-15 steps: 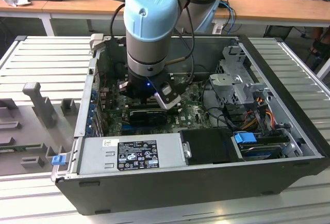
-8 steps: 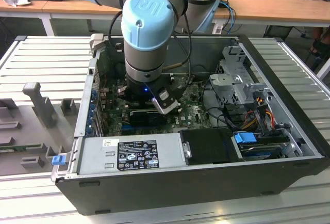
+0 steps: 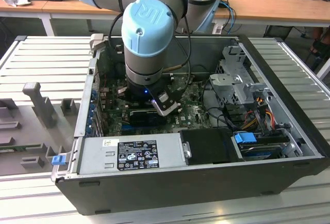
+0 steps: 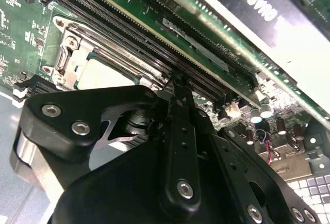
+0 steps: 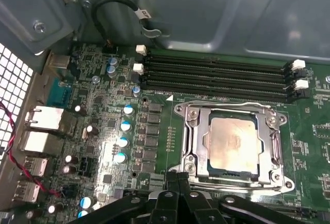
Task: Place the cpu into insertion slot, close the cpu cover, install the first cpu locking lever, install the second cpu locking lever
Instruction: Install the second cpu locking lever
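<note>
The arm reaches down into an open computer case (image 3: 289, 131), and its gripper (image 5: 178, 180) hangs low over the green motherboard (image 5: 103, 126), just beside the insertion slot (image 5: 188, 154). In the first wrist view the two black fingers (image 5: 172, 182) stand pressed together with no gap between them and nothing held; their tips are at the near edge of the socket frame.

The cpu (image 5: 232, 141) already lies in the insertion slot, its pale silvery-beige face looking up. The cpu cover (image 5: 198, 131) is folded down around the chip, so the chip shows through the large central opening. A thin wire locking lever (image 5: 232, 105) runs along the side of the cover that faces the long black RAM slots (image 5: 216, 74); whether it is hooked, I cannot tell.

In the second wrist view the same socket is seen past the black gripper body (image 4: 170, 182), with the cpu (image 4: 103, 74) inside its metal frame, next to the RAM slots (image 4: 134, 33).

In the exterior view the case lies on its side on a grey ribbed surface (image 3: 51, 59), and the power supply (image 3: 134, 152) sits along the near wall of the case.
</note>
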Robot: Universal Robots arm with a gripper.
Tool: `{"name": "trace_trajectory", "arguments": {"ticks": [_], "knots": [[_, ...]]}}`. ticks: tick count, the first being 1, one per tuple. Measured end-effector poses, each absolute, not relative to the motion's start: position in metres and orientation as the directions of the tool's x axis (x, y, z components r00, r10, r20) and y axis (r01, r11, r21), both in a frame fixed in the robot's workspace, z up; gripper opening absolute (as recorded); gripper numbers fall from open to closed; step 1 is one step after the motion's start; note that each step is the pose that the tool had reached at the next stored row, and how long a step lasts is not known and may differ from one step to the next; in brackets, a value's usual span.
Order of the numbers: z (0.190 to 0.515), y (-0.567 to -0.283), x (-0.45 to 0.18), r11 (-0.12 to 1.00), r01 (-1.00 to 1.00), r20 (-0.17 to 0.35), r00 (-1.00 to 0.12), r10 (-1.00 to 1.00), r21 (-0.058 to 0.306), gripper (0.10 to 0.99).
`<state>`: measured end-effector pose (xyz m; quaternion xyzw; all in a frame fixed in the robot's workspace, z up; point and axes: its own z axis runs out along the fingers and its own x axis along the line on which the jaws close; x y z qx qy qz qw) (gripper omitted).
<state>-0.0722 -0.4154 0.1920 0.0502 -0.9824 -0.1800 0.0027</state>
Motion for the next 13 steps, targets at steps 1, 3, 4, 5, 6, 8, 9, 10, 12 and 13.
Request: {"name": "trace_trajectory", "arguments": {"ticks": [1, 3, 4, 5, 6, 8, 9, 10, 12, 13], "knots": [[0.191, -0.415, -0.072, 0.929, -0.098, -0.013, -0.995, -0.1, 0.358, 0.106], [0.19, -0.414, -0.072, 0.927, -0.098, -0.014, -0.995, -0.099, 0.363, 0.106], [0.19, -0.414, -0.073, 0.926, -0.098, -0.014, -0.995, -0.099, 0.364, 0.106], [0.189, -0.414, -0.073, 0.926, -0.097, -0.014, -0.995, -0.099, 0.364, 0.106], [0.189, -0.414, -0.073, 0.926, -0.098, -0.014, -0.995, -0.099, 0.365, 0.106], [0.189, -0.414, -0.073, 0.926, -0.098, -0.014, -0.995, -0.099, 0.365, 0.106], [0.19, -0.414, -0.073, 0.926, -0.098, -0.014, -0.995, -0.099, 0.365, 0.106], [0.191, -0.414, -0.073, 0.926, -0.098, -0.014, -0.995, -0.099, 0.365, 0.106], [0.198, -0.414, -0.073, 0.926, -0.098, -0.014, -0.995, -0.099, 0.365, 0.106], [0.203, -0.414, -0.073, 0.926, -0.098, -0.014, -0.995, -0.099, 0.365, 0.106]]}}
